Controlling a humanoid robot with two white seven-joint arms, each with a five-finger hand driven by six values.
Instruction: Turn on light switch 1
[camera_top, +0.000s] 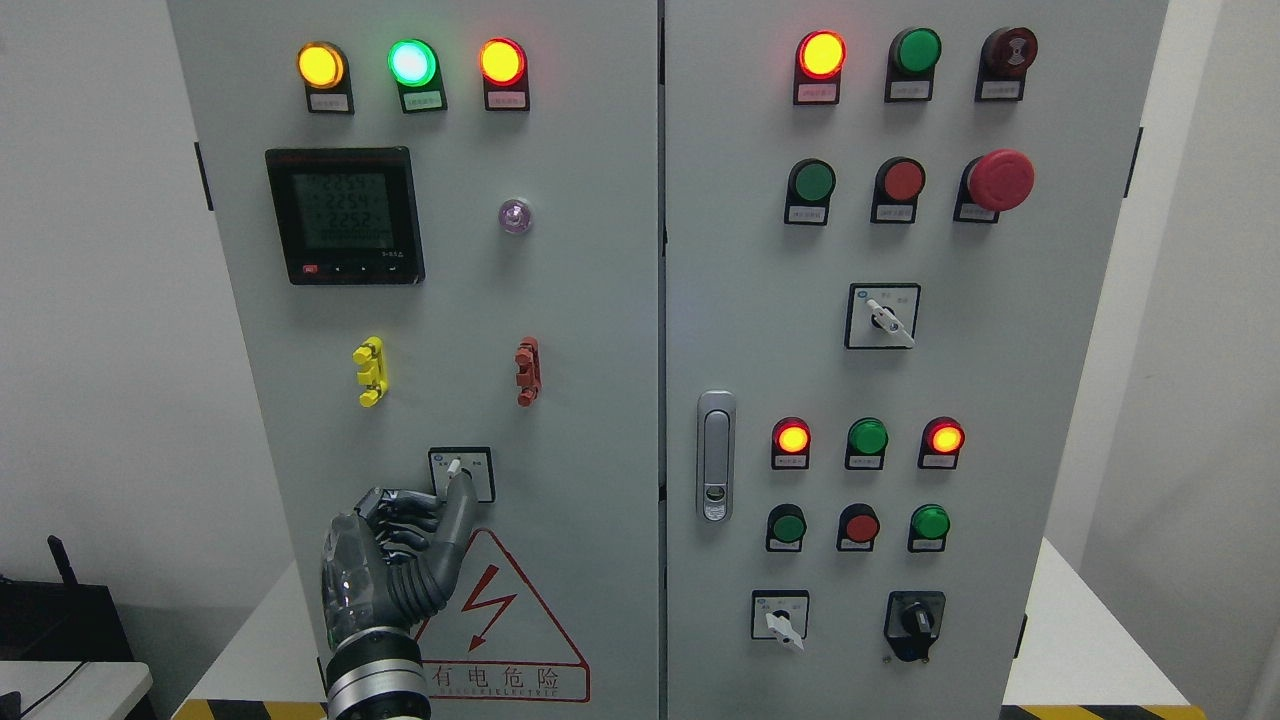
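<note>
A grey electrical cabinet (600, 330) with two doors fills the view, its top and bottom cut off by the frame. On the left door, a digital meter (345, 216) sits toward the upper left corner; its digits are too faint to read surely. Below it, near the door's lower edge, a red-bordered warning triangle (500, 625) is partly hidden by the left hand (385, 570), whose arm enters at the bottom edge. The hand's fingers (405, 515) are curled together, one finger extended up onto the rotary selector switch (460, 474) at the left door's lower middle, touching its white knob. The switch labels are too small to read.
</note>
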